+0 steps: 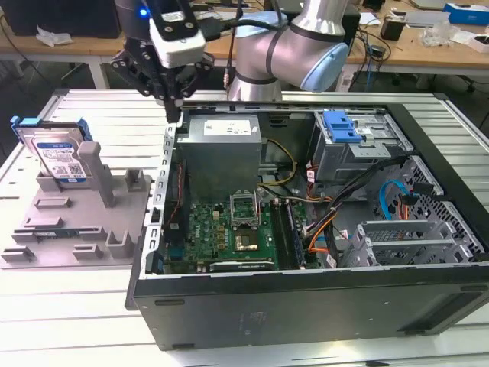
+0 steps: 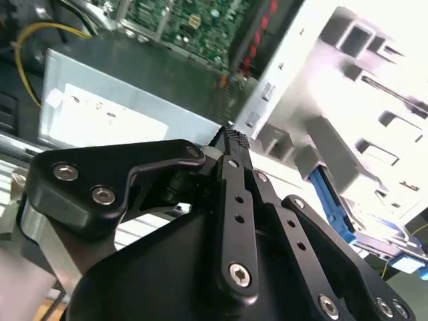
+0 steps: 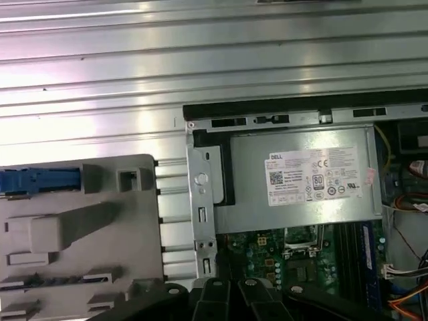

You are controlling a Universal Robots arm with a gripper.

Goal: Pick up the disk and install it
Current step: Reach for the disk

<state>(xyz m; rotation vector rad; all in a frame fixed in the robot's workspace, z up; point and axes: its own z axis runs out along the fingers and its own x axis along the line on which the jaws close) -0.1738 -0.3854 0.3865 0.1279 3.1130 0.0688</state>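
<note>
Your gripper (image 1: 174,108): fingers drawn together to a single point with nothing held, hanging over the back corner of the open computer case (image 1: 306,310), directly above the case wall. Item one, the disk (image 1: 57,157): well apart from the hand, toward the exterior view's left, leaning upright on the grey stand (image 1: 76,222) with its label facing out and its blue carrier frame showing along the upper edge; in the first wrist view you see that blue frame (image 3: 40,180) edge-on against the stand (image 3: 80,254). Item two, the grey upright posts of the stand: these rise just in front of the disk, on the side facing the hand. Item three, the power supply (image 1: 221,149): just beside and below the fingers, inside the case, its labelled face plain in the first wrist view (image 3: 301,177). Item four, the green motherboard (image 1: 229,229): beyond the power supply, lower in the case. Item five, the grey drive cage (image 1: 359,153) with its small blue latch (image 1: 341,126): far side of the case from the hand, toward the exterior view's right. Item six, loose cables (image 1: 328,222), orange, black and blue: lying between the motherboard and the cage. Item seven, the ribbed metal table (image 1: 76,306): bearing the case and the stand.
</note>
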